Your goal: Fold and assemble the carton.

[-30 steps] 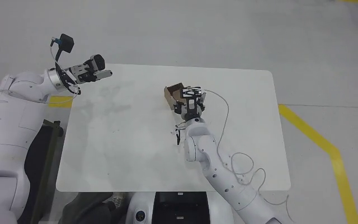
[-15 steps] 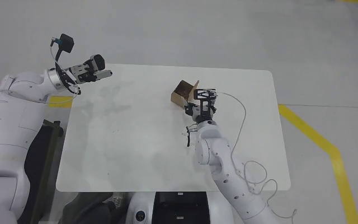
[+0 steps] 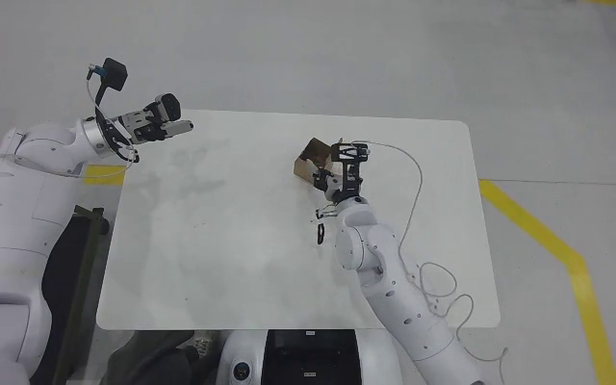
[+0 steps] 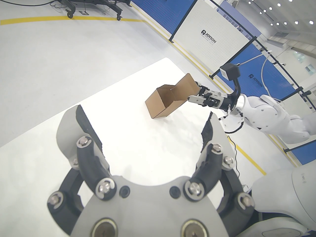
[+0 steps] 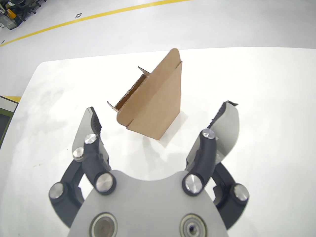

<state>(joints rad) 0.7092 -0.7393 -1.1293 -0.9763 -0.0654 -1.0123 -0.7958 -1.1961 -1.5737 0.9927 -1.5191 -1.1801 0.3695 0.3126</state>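
The carton (image 3: 315,154) stands upright near the bench's (image 3: 241,241) mid-back, open mouth facing up and one tall flap (image 5: 160,87) sticking up. The R gripper (image 4: 195,97) sits just beside it, fingers (image 5: 92,122) spread & empty, w/ the carton straight ahead just past the tips, so the flap looks like the R arm's job. The L gripper (image 3: 183,125) hangs over the far corner, fingers spread too, well apart from the carton.
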